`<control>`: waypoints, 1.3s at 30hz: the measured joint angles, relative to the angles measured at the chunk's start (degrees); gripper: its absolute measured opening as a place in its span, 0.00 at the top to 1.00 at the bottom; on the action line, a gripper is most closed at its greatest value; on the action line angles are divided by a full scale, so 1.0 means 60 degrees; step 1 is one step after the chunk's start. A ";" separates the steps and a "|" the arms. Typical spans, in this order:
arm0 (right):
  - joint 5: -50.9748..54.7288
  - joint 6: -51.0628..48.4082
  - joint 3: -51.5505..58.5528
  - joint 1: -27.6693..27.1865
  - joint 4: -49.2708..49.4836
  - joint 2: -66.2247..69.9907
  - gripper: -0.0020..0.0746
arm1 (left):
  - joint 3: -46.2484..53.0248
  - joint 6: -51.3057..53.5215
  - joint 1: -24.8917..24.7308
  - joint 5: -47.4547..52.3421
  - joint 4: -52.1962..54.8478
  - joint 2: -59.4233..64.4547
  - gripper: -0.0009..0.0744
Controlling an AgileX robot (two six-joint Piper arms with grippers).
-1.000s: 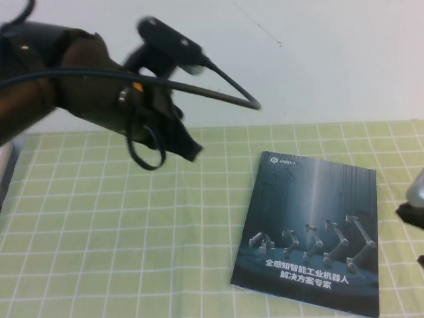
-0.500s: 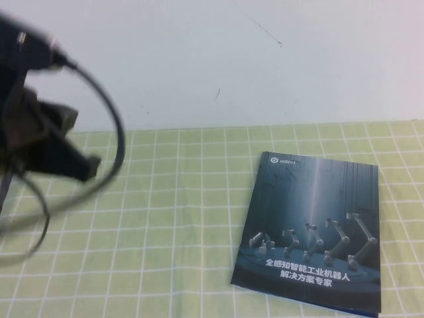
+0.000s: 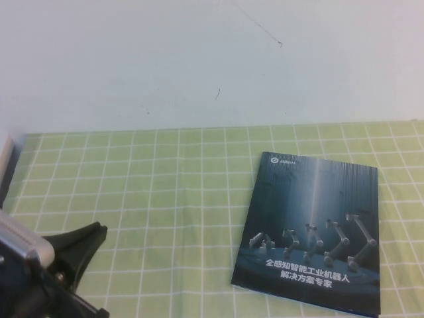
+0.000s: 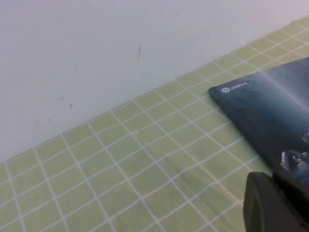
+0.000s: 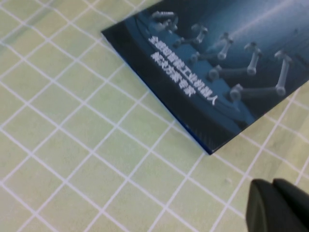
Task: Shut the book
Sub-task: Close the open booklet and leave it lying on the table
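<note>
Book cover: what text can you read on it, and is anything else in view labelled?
"全感知智能工业机器人": lower part of the book cover.
"解决方案专家": the line beneath it.
Logo text at the cover's top corner: too small to read.
Left gripper, at the near left of the table, and right gripper, beside the book's near corner: no text.

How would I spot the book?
On the green checked cloth, the book lies right of centre. The left gripper sits near-left, the right gripper by the book's near-right corner. Only the book is dark blue, robot arms on its cover.
</note>
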 joint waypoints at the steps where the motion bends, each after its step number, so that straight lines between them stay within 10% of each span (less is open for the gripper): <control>1: -0.0070 0.0000 0.0136 0.0000 -0.0004 0.0000 0.98 | 0.0176 0.0002 0.0000 -0.0305 0.0000 0.0000 0.99; 24: -0.0423 0.0019 0.0452 0.0000 -0.0004 0.0000 0.98 | 0.1618 -0.0025 0.0023 -0.1037 0.0393 -0.0482 0.99; 39: -0.0423 0.0019 0.0452 0.0000 -0.0004 0.0000 0.98 | 0.3275 -0.1430 0.2667 0.0281 -0.0594 -0.5761 0.99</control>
